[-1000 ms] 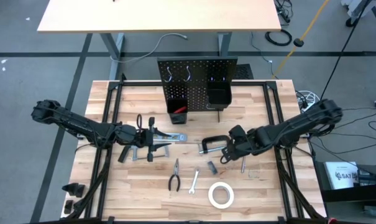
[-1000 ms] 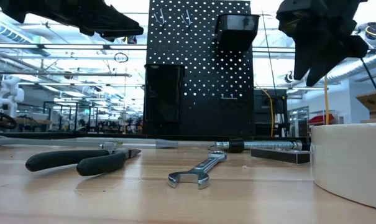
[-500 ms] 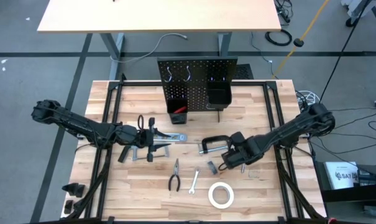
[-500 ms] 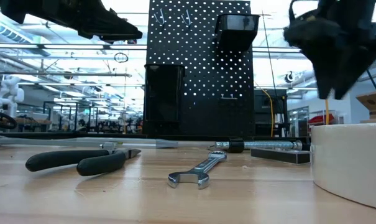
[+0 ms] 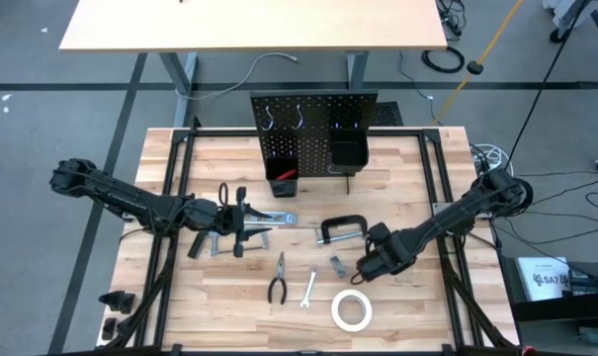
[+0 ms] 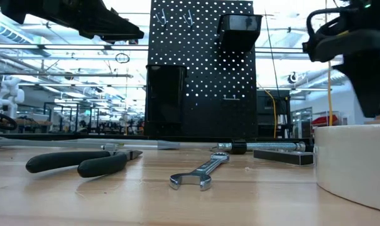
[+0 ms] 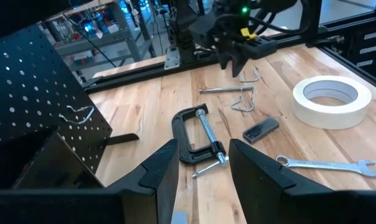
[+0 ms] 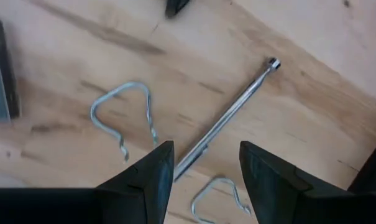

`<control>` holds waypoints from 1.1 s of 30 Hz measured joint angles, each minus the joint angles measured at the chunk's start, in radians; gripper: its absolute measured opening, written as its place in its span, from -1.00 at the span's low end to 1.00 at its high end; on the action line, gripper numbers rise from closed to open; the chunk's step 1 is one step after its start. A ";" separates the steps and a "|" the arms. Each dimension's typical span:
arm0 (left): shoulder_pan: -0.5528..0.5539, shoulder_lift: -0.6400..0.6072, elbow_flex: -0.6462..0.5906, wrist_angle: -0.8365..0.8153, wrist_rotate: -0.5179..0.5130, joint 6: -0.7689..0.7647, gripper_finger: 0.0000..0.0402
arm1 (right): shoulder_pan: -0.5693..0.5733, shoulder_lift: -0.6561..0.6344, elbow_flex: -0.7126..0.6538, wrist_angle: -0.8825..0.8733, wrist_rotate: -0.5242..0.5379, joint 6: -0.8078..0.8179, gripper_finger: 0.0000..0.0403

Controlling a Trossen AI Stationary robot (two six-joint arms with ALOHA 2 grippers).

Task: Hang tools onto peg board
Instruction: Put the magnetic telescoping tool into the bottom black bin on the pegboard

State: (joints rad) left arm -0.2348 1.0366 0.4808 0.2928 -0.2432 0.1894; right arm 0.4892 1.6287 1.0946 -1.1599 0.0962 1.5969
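The black peg board (image 5: 313,129) stands upright at the table's far side with silver hooks and two bins. On the table lie a black C-clamp (image 5: 340,229), pliers (image 5: 277,285), a wrench (image 5: 308,287) and a white tape roll (image 5: 351,310). My right gripper (image 8: 203,168) points down, open, above a thin silver rod (image 8: 231,115) and two bent wire hooks (image 8: 122,118). The rod runs in under the gap between its fingers. My left gripper (image 7: 203,165) hangs open and empty above the silver level (image 5: 274,216) at the left.
A small black block (image 5: 336,265) lies between the C-clamp and the tape roll. A red-handled tool (image 5: 285,175) stands in the left bin. Bare wood lies between the tools and the peg board. Black frame rails (image 5: 175,198) run along both sides of the table.
My right gripper has gone down and toward the table's near edge, away from the C-clamp's screw end, and has tipped over until it points down at the silver rod and wire hooks. Its fingers have stayed open. The tools have not moved.
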 joint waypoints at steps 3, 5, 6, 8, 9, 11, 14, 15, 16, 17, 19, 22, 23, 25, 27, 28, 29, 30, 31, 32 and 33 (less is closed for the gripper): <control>0.000 0.000 0.000 0.000 0.000 0.000 -0.28 | 0.012 -0.021 0.000 -0.006 -0.019 -0.009 -0.13; 0.000 0.000 0.000 0.000 0.000 0.000 -0.28 | 0.013 -0.039 0.000 -0.036 -0.025 -0.009 -0.13; 0.000 0.000 0.000 0.001 0.000 0.000 -0.28 | 0.013 -0.049 0.000 -0.056 -0.025 -0.009 -0.13; 0.000 0.000 0.000 0.006 0.000 0.000 -0.28 | 0.013 -0.076 0.000 -0.097 -0.021 -0.014 -0.13; 0.000 0.000 0.000 0.006 0.000 0.001 -0.28 | 0.012 -0.090 -0.001 -0.114 -0.019 -0.018 -0.13; 0.000 0.000 0.000 0.006 0.000 0.004 -0.28 | 0.008 -0.126 -0.021 -0.104 -0.008 -0.032 -0.13; 0.000 0.000 0.000 0.007 0.000 0.013 -0.28 | -0.001 -0.199 -0.116 0.031 0.014 -0.037 -0.13; 0.000 0.000 0.000 0.009 0.000 0.022 -0.28 | -0.005 -0.222 -0.160 0.087 0.016 -0.026 -0.13; 0.000 0.000 0.000 0.014 0.000 0.026 -0.28 | -0.009 -0.240 -0.203 0.133 0.019 -0.002 -0.13; 0.000 0.000 0.000 0.016 0.000 0.027 -0.28 | -0.011 -0.254 -0.244 0.166 0.030 0.031 -0.13; 0.000 0.000 0.000 0.015 -0.001 0.027 -0.28 | -0.012 -0.273 -0.311 0.216 0.040 0.114 -0.13; 0.000 0.000 0.000 0.014 -0.003 0.027 -0.28 | -0.011 -0.281 -0.367 0.262 0.031 0.216 -0.13; 0.000 0.000 0.000 0.014 -0.004 0.027 -0.28 | -0.009 -0.280 -0.373 0.272 0.030 0.233 -0.13; 0.000 0.000 0.000 0.012 -0.005 0.027 -0.28 | -0.007 -0.274 -0.373 0.302 0.030 0.247 -0.13; 0.000 0.000 0.000 0.007 -0.006 0.027 -0.28 | -0.007 -0.272 -0.373 0.336 0.038 0.247 -0.13; 0.000 0.000 0.000 0.006 -0.008 0.028 -0.28 | -0.007 -0.270 -0.373 0.357 0.043 0.247 -0.13; 0.000 0.000 0.000 0.006 -0.008 0.028 -0.28 | -0.007 -0.267 -0.373 0.370 0.049 0.247 -0.13; 0.000 0.000 0.000 0.005 -0.008 0.028 -0.28 | -0.007 -0.263 -0.373 0.372 0.057 0.247 -0.13; 0.001 0.000 0.000 0.004 -0.008 0.028 -0.28 | -0.007 -0.257 -0.373 0.370 0.060 0.247 -0.13; 0.002 0.000 0.000 0.004 -0.008 0.029 -0.28 | -0.007 -0.250 -0.373 0.368 0.060 0.251 -0.13; 0.004 0.000 0.000 0.003 -0.008 0.028 -0.28 | -0.007 -0.240 -0.373 0.363 0.059 0.256 -0.13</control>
State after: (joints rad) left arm -0.2306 1.0367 0.4808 0.2961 -0.2515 0.2173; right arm 0.4824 1.3883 0.7221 -0.7968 0.1552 1.8524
